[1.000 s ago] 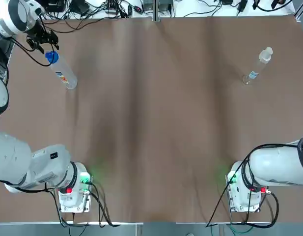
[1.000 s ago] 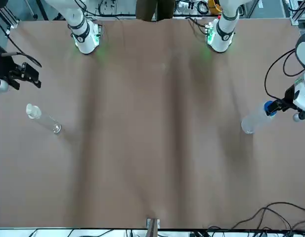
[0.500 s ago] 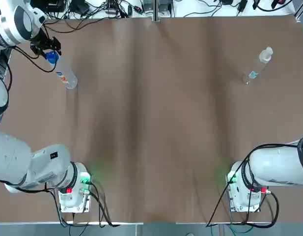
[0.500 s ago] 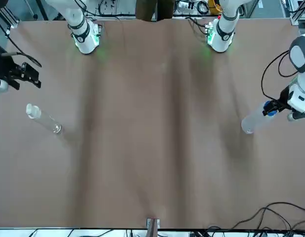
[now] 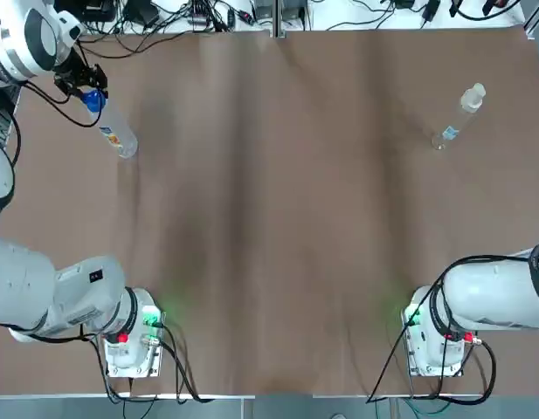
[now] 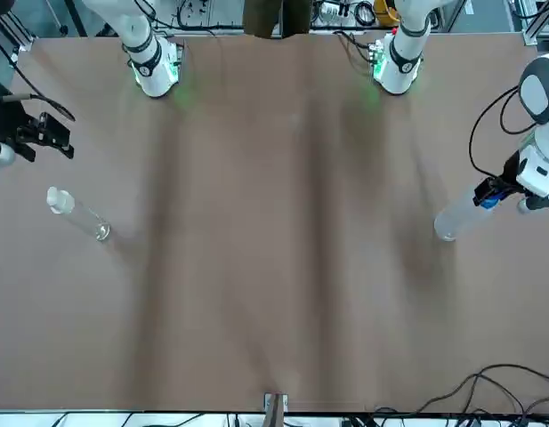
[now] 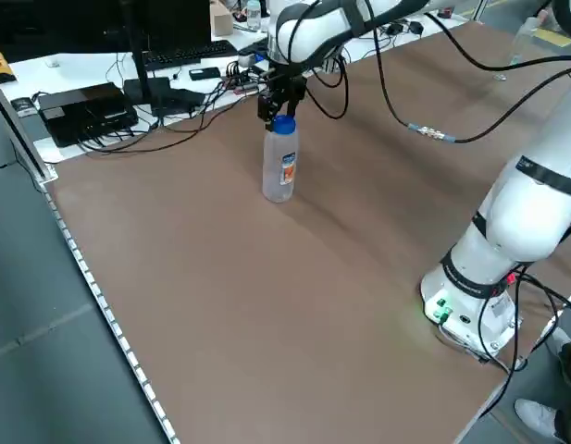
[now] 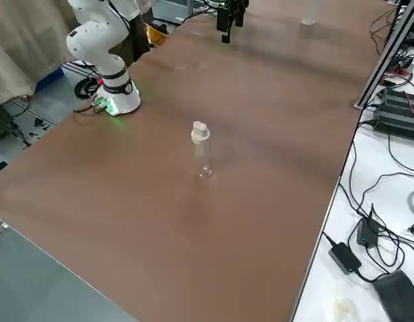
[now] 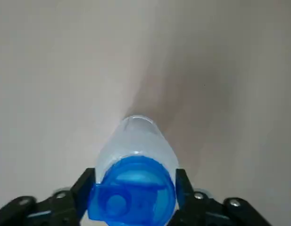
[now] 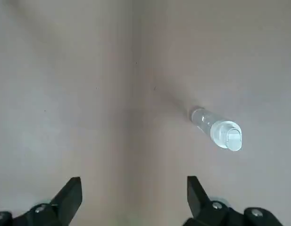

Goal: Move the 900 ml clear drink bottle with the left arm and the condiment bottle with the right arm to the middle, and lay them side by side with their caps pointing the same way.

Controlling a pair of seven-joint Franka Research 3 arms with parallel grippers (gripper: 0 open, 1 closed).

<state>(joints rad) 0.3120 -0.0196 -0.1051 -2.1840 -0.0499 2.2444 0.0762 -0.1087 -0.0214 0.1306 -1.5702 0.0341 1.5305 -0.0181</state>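
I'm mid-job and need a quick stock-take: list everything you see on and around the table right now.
clear drink bottle: one, clear with a blue cap, upright at the table's far left.
condiment bottle: one, clear with a white cap, upright at the far right.
table: one, brown.
cables and electronics: several, mostly black, on the white ledge beyond the table.
arm bases: two, white with green lights, at the near edge.
left claw: black, closed on the drink bottle's cap.
right claw: black, open, raised near the right edge on the robot's side of the condiment bottle, not touching it.
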